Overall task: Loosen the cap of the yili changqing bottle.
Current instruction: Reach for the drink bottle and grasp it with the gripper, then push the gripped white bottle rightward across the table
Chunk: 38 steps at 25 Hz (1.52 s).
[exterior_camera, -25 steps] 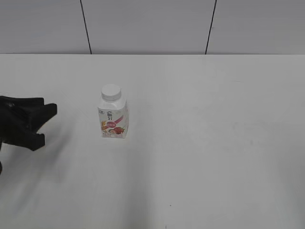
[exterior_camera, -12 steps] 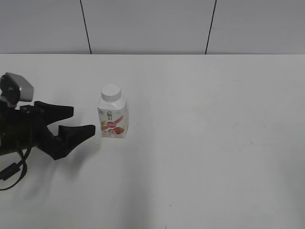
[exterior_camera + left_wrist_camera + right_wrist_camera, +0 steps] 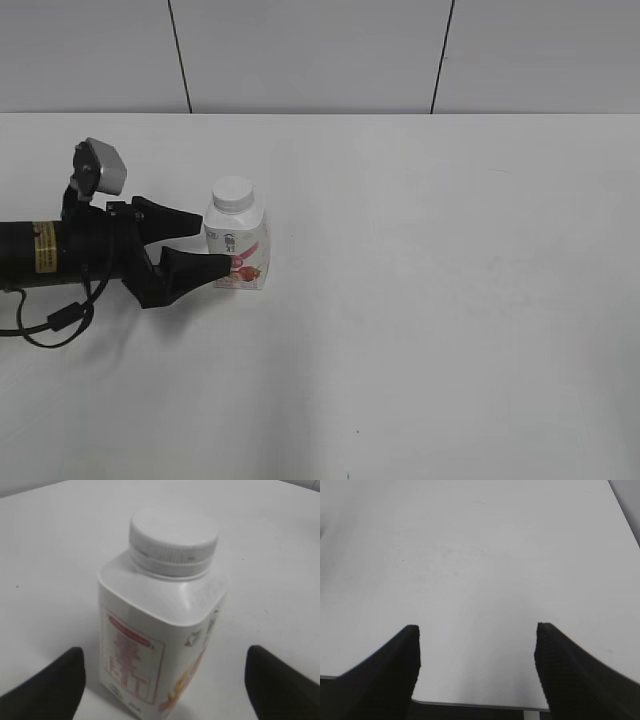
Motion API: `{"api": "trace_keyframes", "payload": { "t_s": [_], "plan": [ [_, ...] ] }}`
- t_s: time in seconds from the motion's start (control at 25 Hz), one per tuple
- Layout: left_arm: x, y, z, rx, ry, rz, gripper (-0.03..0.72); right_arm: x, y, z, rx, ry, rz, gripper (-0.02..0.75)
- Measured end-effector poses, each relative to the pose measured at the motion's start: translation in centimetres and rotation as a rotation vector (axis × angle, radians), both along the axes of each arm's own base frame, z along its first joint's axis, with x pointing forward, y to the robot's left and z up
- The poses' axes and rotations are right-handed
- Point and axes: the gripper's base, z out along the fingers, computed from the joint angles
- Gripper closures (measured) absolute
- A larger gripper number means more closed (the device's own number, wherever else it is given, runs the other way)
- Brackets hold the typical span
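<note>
The yili changqing bottle stands upright on the white table, left of centre, with its white cap on its neck. My left gripper is open and reaches in from the left. Its two black fingers straddle the bottle's left side at label height, and I cannot tell whether they touch it. In the left wrist view the bottle and cap fill the middle, with the gripper fingers wide on either side. My right gripper is open and empty and does not show in the exterior view.
The white table runs back to a grey panelled wall. In the right wrist view the table's near edge lies just below the right gripper's fingers.
My left arm has moved right from the left edge of the view. Its open fingers now sit beside the bottle. The bottle has not moved.
</note>
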Motion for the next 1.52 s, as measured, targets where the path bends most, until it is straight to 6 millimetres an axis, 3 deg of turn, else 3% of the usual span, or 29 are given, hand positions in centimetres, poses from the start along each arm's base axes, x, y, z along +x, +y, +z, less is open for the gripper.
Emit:
{"api": "trace_keyframes", "payload": {
  "t_s": [0.52,0.88,1.2,1.52],
  "plan": [
    [4.3,-0.7,-1.4,0.0,0.009,-0.137,0.098,0.0,0.0,0.0,0.0,0.0,0.0,0.173],
    [3.9,-2.7,-1.4,-0.008,0.033,-0.199,0.106,0.0,0.0,0.0,0.0,0.0,0.0,0.173],
    [3.9,-2.7,-1.8,-0.014,0.046,-0.205,0.223,0.0,0.0,0.0,0.0,0.0,0.0,0.173],
    [3.3,-4.4,-1.9,-0.021,0.046,-0.256,0.249,0.0,0.0,0.0,0.0,0.0,0.0,0.173]
  ]
}}
